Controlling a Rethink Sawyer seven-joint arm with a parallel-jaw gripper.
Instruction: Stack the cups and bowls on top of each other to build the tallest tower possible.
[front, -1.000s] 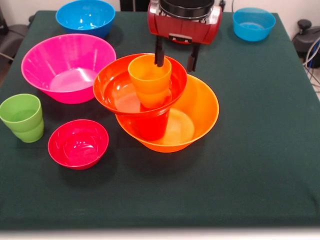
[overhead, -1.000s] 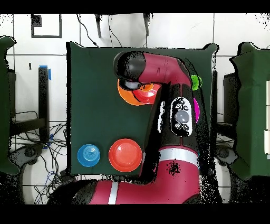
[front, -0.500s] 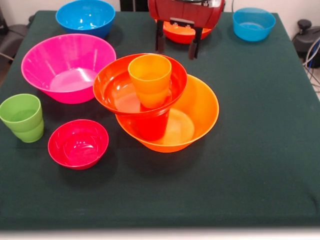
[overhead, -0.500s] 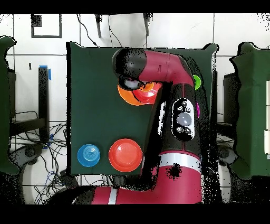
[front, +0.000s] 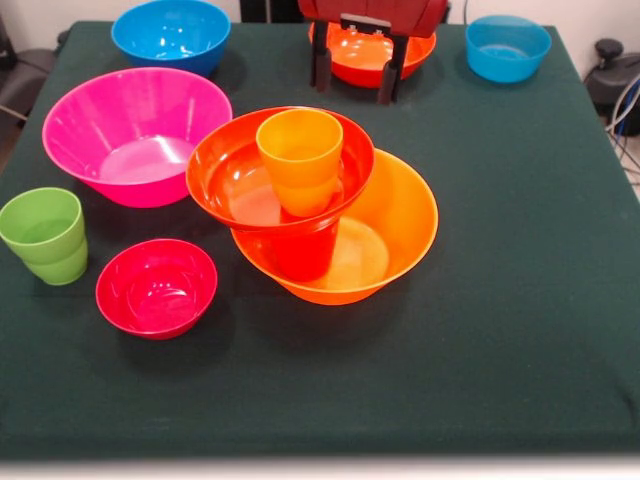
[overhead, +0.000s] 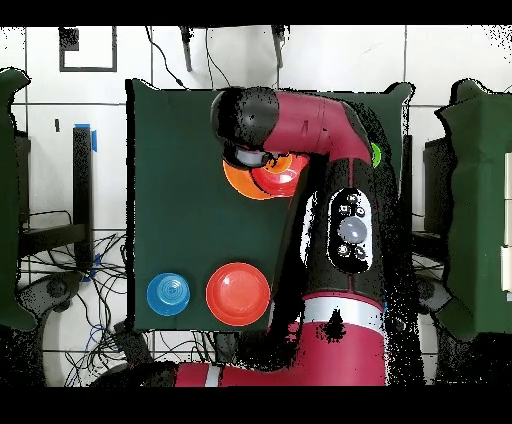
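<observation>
The tower (front: 320, 215), an orange cup (front: 300, 160) in a red-orange bowl (front: 235, 180) perched off-centre on a red-orange cup inside the widest orange bowl (front: 405, 225), stood just below the empty, parted gripper (front: 354, 72), and looked liable to tip if nudged.
</observation>
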